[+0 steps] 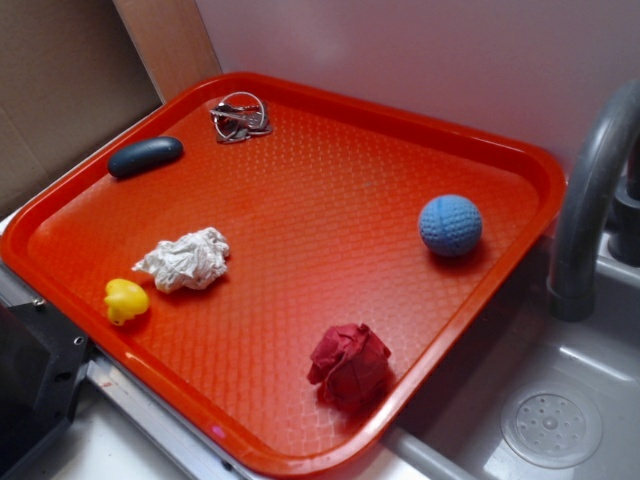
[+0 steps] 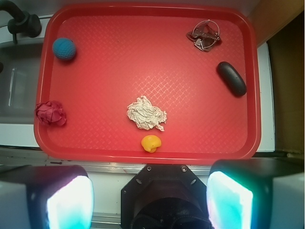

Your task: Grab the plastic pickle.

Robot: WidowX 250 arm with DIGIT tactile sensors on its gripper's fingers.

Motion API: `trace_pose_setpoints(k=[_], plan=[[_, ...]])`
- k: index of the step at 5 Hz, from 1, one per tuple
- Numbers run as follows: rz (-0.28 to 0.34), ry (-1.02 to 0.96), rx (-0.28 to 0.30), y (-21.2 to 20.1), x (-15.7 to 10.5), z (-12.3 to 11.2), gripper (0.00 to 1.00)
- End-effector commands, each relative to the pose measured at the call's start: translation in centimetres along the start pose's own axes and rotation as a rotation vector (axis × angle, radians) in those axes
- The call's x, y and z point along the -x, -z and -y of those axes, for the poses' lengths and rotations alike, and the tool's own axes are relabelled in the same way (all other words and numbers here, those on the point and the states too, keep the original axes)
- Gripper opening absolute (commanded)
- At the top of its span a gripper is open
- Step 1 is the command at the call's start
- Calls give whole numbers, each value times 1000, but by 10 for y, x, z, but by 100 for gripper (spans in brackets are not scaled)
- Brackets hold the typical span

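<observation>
The plastic pickle [image 1: 145, 156] [image 2: 231, 78] is a dark blue-grey, smooth oval lying flat near the far left corner of the red tray [image 1: 320, 110] [image 2: 143, 157]. In the wrist view it lies at the tray's right side, below a bunch of keys. My gripper [image 2: 150, 200] hangs high above the tray's near edge, far from the pickle. Its two fingers [image 2: 69, 202] stand wide apart at the bottom of the wrist view with nothing between them, so it is open. The gripper itself does not show in the exterior view.
On the tray lie a key bunch [image 1: 240, 118] [image 2: 204, 36], crumpled white paper [image 1: 185, 259] [image 2: 146, 113], a yellow rubber duck [image 1: 125, 300] [image 2: 151, 143], a blue dimpled ball [image 1: 450, 225] [image 2: 64, 48] and crumpled red paper [image 1: 350, 365] [image 2: 50, 113]. A sink with a grey faucet [image 1: 590, 200] borders the tray.
</observation>
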State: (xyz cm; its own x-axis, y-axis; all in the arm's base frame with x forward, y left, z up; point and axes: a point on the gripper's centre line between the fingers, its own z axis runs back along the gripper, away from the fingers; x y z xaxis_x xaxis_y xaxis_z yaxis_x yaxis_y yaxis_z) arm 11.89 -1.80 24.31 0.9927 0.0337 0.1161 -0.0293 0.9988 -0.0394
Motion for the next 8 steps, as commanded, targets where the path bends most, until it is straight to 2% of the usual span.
trace_pose_setpoints(k=[1, 2, 3, 7, 8], plan=[[0, 0, 0, 0, 0, 0, 100], [17, 243, 87, 51, -24, -48, 100], [20, 350, 121, 93, -34, -70, 100], [20, 350, 121, 93, -34, -70, 100], [49, 464, -67, 119, -62, -89, 100]])
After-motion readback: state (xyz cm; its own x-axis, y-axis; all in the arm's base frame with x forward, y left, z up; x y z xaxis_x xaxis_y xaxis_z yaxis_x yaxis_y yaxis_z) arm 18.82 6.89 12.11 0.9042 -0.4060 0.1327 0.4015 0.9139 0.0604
